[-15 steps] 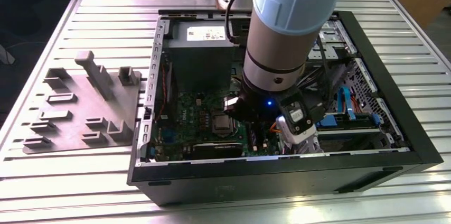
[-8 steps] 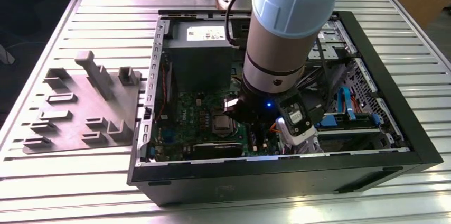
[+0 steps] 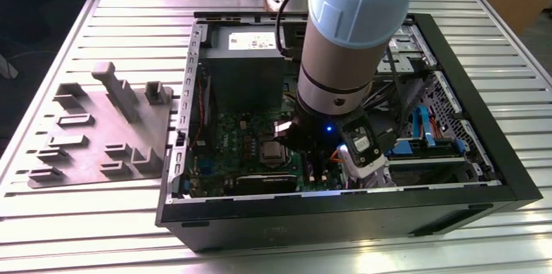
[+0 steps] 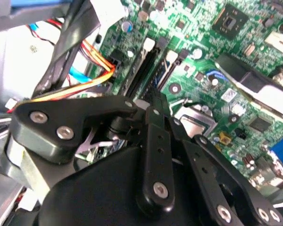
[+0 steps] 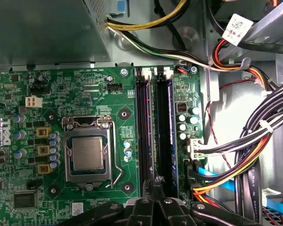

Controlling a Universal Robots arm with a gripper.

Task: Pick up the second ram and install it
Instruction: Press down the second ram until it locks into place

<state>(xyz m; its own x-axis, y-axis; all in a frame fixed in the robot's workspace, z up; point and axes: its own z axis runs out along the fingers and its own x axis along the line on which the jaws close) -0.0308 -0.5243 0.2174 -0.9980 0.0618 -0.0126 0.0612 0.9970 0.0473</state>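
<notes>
The gripper [image 5: 155,188] is lowered into the open computer case [image 3: 483,177], directly over the memory slots [image 5: 155,122] beside the processor socket [image 5: 87,153]. The second ram [image 5: 170,127] appears seated in a slot just ahead of the jaws. The jaws are closed. Installation is judged nearly complete.

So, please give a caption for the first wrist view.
Gripper over the memory slots beside the processor.

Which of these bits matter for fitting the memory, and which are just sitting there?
In the job: gripper, RAM slots, motherboard.
Just there: processor, power supply, cable bundle, blue flat cable, grey parts tray, slatted table.
</notes>
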